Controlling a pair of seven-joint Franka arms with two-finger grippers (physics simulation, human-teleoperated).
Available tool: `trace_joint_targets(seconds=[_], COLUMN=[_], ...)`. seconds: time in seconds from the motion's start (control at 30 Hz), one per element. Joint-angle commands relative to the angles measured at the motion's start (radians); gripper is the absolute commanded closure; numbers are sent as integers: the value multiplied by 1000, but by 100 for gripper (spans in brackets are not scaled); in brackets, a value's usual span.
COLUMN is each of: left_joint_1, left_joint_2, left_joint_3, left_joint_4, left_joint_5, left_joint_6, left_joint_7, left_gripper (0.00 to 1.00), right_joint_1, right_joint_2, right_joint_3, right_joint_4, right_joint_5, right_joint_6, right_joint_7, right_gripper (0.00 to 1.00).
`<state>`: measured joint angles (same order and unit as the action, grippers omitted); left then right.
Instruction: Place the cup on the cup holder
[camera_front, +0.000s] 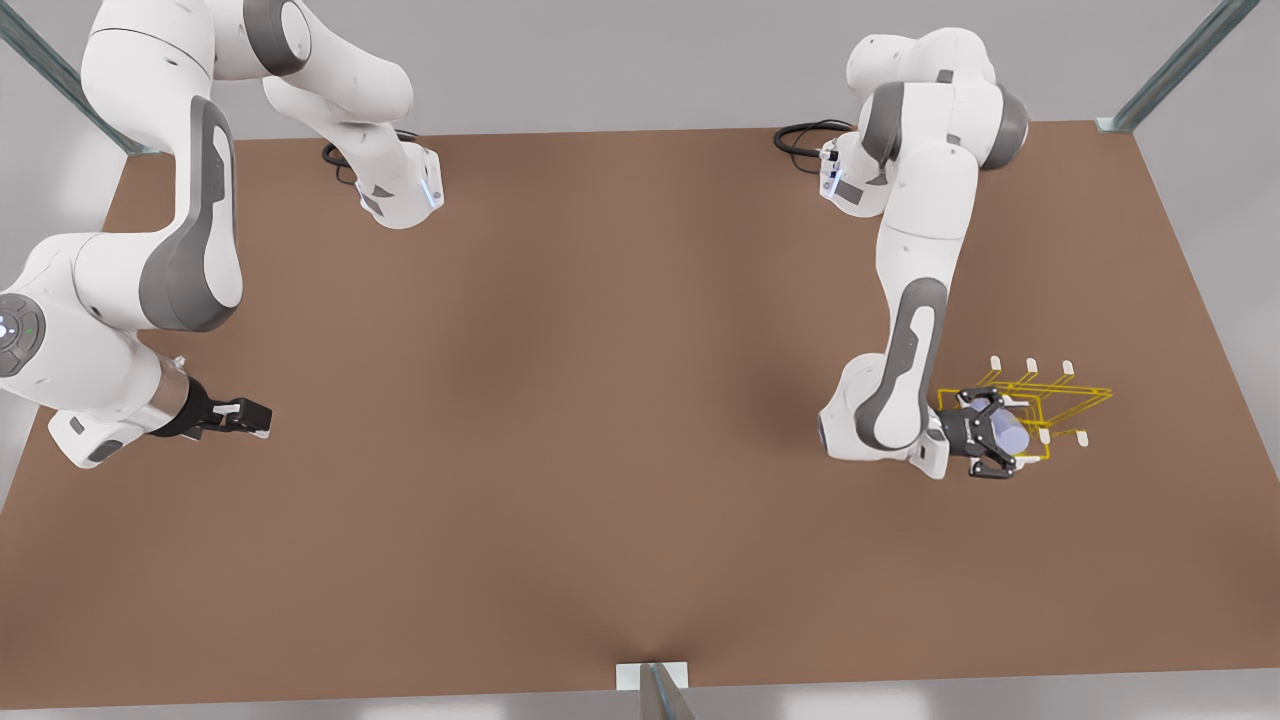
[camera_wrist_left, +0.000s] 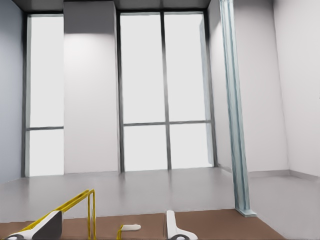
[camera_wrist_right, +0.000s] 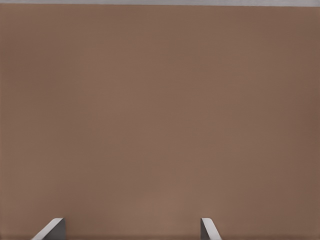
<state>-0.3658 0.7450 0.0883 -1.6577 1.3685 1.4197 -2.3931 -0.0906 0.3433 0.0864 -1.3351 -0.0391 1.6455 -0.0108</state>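
Two white Franka arms stand over a plain brown surface. The left gripper, on the front view's right, is clamped around the small lavender-blue handleless cup, its black fingers on either side of the cup's wall. The cup is held on its side above the near end of the thin yellow wire-frame cup holder, whose short white-tipped pegs stick out around it; whether the cup touches a peg cannot be told. In the left wrist view, the yellow wire of the holder and a white peg tip lie just beyond the pale fingertips. The right gripper waits low over the surface on the front view's left, well apart from the holder, its fingers spread wide and holding nothing, as the two fingertips in the right wrist view show.
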Motion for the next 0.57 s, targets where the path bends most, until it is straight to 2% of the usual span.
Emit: trace_joint_targets(seconds=[0.0, 0.03, 0.07, 0.1, 0.13, 0.2, 0.23, 0.3, 0.37, 0.43, 0.53], left_joint_1=[-8, -8, -10, -8, 1, 179, 261, 274, 272, 266, 266], left_joint_2=[-101, -148, -159, -173, -220, -395, -434, -506, -581, -517, -501], left_joint_3=[-73, -142, -209, -226, -220, -211, -176, -53, -81, -82, -78], left_joint_4=[18, 48, 191, 315, 352, 349, 351, 342, 185, 252, 288], left_joint_5=[-158, -285, -521, -736, -917, -1235, -1350, -1430, -1434, -1457, -1462], left_joint_6=[-8, 2, -2, -8, -8, -73, -151, -168, 33, 47, 50], left_joint_7=[185, 278, 383, 560, 820, 1644, 2069, 2585, 2605, 2594, 2574], left_gripper=[0, 0, 0, 0, 0, 0, 0, 0, 0, 0, 0], right_joint_1=[0, 0, 0, 0, 0, 0, 0, 0, 0, 0, 0], right_joint_2=[-1, -1, -1, -1, -1, -1, -1, -1, -1, -1, -1], right_joint_3=[0, 0, 0, 0, 0, 0, 0, 0, 1, 0, 0], right_joint_4=[0, 0, 0, 0, 0, 0, 0, 0, 0, 0, 0], right_joint_5=[1, 1, -1, 1, 1, 1, 1, -1, 1, -1, -1], right_joint_6=[0, -1, 0, 0, -1, 0, -1, -1, -1, -1, -1], right_joint_7=[-2, 0, -2, -2, -2, -2, -2, 0, 0, 2, -2], right_gripper=[0, 0, 0, 0, 0, 0, 0, 0, 0, 0, 0])
